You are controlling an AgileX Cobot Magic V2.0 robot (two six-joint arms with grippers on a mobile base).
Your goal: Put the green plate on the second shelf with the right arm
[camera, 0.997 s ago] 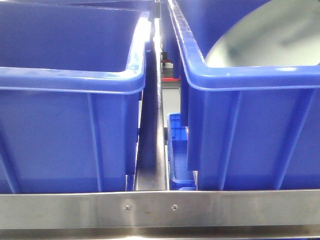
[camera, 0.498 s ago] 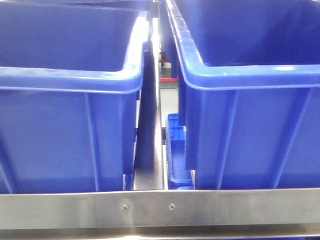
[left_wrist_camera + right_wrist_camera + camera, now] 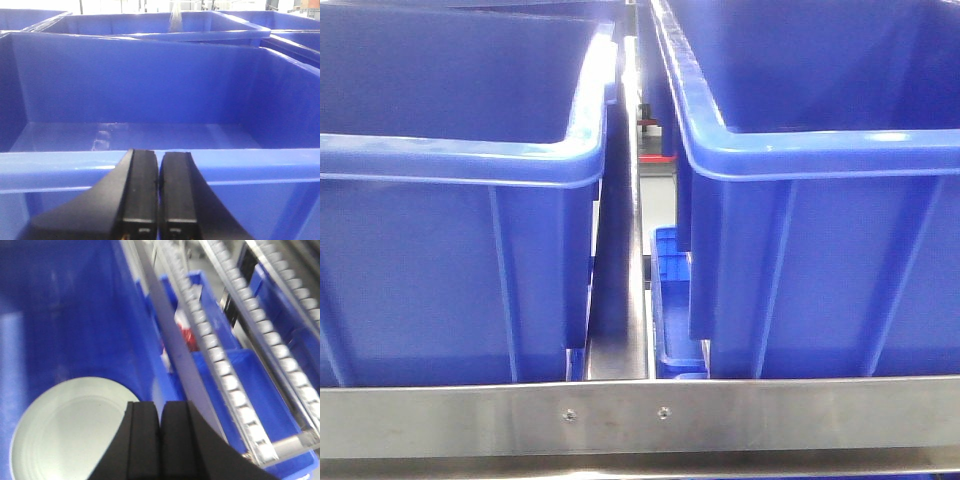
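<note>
The green plate [image 3: 70, 430], round, pale and shallow, lies flat on the floor of a blue bin [image 3: 65, 305] in the right wrist view, at lower left. My right gripper [image 3: 161, 404] hovers over the plate's right edge with its fingers pressed together and nothing between them. My left gripper [image 3: 158, 152] is shut and empty, in front of the near rim of another blue bin [image 3: 150, 170]. In the front view neither the plate nor any gripper shows.
Two large blue bins [image 3: 460, 160] [image 3: 800, 160] stand side by side on a steel-fronted shelf [image 3: 640, 415], a narrow gap between them. A smaller blue tray [image 3: 672, 290] sits lower behind. Roller rails [image 3: 215, 350] and a red object [image 3: 187, 335] lie right of the plate's bin.
One second ago the pale plate stood out above the right bin's rim in the front view. It dropped out of that view half a second ago and stays hidden there.
</note>
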